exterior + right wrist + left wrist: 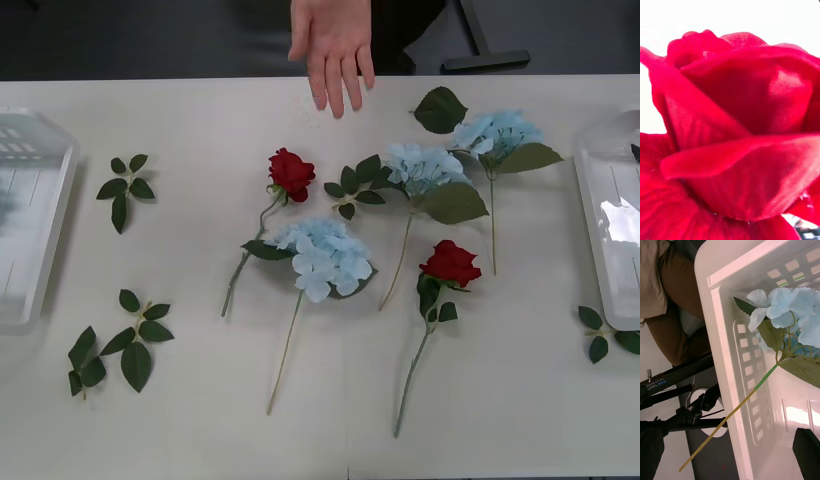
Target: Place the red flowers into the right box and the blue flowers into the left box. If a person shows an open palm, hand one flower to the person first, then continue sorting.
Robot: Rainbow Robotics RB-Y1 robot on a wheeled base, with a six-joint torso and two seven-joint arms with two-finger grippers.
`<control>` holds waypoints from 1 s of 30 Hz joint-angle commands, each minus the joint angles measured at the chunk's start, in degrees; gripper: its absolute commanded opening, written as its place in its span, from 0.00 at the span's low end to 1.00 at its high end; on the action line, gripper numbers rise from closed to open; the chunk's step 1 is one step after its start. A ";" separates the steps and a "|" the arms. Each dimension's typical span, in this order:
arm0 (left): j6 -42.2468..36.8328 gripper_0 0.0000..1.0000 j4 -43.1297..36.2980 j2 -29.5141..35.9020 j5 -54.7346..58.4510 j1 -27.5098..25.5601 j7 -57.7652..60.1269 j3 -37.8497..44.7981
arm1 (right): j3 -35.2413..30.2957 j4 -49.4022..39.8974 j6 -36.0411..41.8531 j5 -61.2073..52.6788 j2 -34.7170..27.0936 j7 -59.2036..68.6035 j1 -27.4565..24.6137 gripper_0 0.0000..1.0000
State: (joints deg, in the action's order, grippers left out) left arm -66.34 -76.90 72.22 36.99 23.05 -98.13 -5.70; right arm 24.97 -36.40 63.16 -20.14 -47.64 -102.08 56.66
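Two red flowers (291, 172) (450, 263) and three blue flowers (322, 257) (425, 168) (495, 132) lie on the white table. A person's hand (333, 50) reaches over the far edge, fingers spread and pointing down at the table. In the left wrist view a blue flower (790, 315) lies inside the white left box (720, 352), its stem (715, 431) poking out over the rim. My left gripper (730, 465) hangs open above it, holding nothing. A red flower (733, 123) sits very close to the right wrist camera and hides the fingers.
The left box (30, 215) stands at the table's left edge and the right box (605, 215) at its right edge. Loose leaf sprigs (127, 185) (137, 340) (605, 335) lie on both sides. Black stand legs (681, 378) show below the left box.
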 commanded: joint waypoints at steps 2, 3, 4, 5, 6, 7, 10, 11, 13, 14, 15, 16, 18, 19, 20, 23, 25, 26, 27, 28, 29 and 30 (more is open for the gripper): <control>0.51 1.00 -0.44 -0.42 0.10 2.53 1.18 0.08 | -1.59 0.37 -0.67 1.42 2.29 3.99 1.09 0.00; 0.43 1.00 -0.44 -0.42 0.10 2.53 1.09 0.17 | -1.68 0.37 -0.67 1.42 2.29 3.99 1.09 0.00; 0.51 1.00 -0.44 -0.42 0.10 2.53 1.09 0.17 | -1.77 0.37 -0.67 1.33 2.29 3.82 1.09 0.00; 0.43 1.00 -0.44 -0.42 0.19 2.53 1.09 0.17 | -2.20 0.37 -0.50 1.33 2.29 3.64 1.09 0.00; 0.43 1.00 -0.44 -0.33 0.10 2.53 1.09 0.17 | -2.38 0.37 -0.32 1.33 2.29 3.64 1.09 0.00; 0.43 1.00 -0.44 -0.42 0.10 2.53 1.01 0.17 | -3.26 0.37 0.12 0.89 2.20 3.55 1.09 0.00; 0.51 1.00 -0.44 -0.42 0.10 2.53 0.83 0.08 | -6.25 0.11 2.14 -2.53 1.58 3.11 1.35 0.00; 0.43 1.00 -0.44 -0.42 0.10 2.53 0.83 0.17 | -7.65 -0.60 3.28 -4.12 1.05 2.85 1.53 0.00; 0.43 1.00 -0.44 -0.42 0.10 2.53 0.83 0.17 | -11.26 -3.50 6.36 -8.33 -0.35 1.97 1.61 0.00; 0.43 1.00 -0.44 -0.33 0.10 2.53 0.74 0.17 | -13.02 -5.08 7.68 -10.36 -0.88 1.62 1.61 0.00; 0.43 1.00 -0.44 -0.42 0.10 2.53 0.74 0.08 | -15.21 -7.01 9.43 -12.64 -1.41 0.39 1.61 0.00; 0.43 1.00 -0.44 -0.42 0.10 2.53 0.74 0.17 | -16.27 -8.07 10.22 -13.78 -1.58 -0.58 1.61 0.00; 0.43 1.00 -0.44 -0.42 0.10 2.53 0.74 0.08 | -20.13 -11.67 12.42 -17.83 -1.76 -3.04 1.61 0.00; 0.43 1.00 -0.44 -0.42 0.01 2.53 0.74 0.08 | -22.42 -13.52 13.30 -20.29 -1.67 -4.36 1.61 0.00; 0.43 1.00 -0.44 -0.42 0.01 2.53 0.74 0.17 | -23.65 -14.75 13.48 -22.48 -1.49 -5.32 1.61 0.00; 0.43 1.00 -0.44 -0.42 0.01 2.53 0.74 0.17 | -26.11 -18.35 11.98 -28.37 -0.62 -8.05 1.61 0.00; 0.43 1.00 -0.44 -0.42 0.01 2.53 0.74 0.17 | -26.99 -19.67 8.56 -36.90 -0.09 -10.33 1.61 0.00; 0.43 1.00 -0.44 -0.42 0.01 2.53 0.74 0.17 | -27.08 -19.67 6.71 -41.29 0.09 -11.30 1.70 0.00; 0.43 1.00 -0.44 -0.42 0.01 2.53 0.74 0.17 | -26.99 -19.67 4.51 -46.57 0.44 -12.62 1.70 0.00; 0.43 1.00 -0.44 -0.42 0.01 2.53 0.74 0.17 | -26.99 -19.67 2.67 -50.52 0.88 -13.59 1.70 0.00; 0.43 1.00 -0.44 -0.42 0.01 2.53 0.74 0.17 | -27.08 -19.76 0.12 -55.18 1.41 -15.34 1.70 0.00; 0.43 1.00 -0.44 -0.42 0.01 2.53 0.74 0.17 | -26.99 -20.02 -2.17 -59.40 2.02 -17.28 1.79 0.00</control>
State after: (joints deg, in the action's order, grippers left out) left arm -66.34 -76.91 72.11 37.01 23.10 -98.13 -5.70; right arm -1.22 -54.36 64.96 -72.96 -46.42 -113.39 56.65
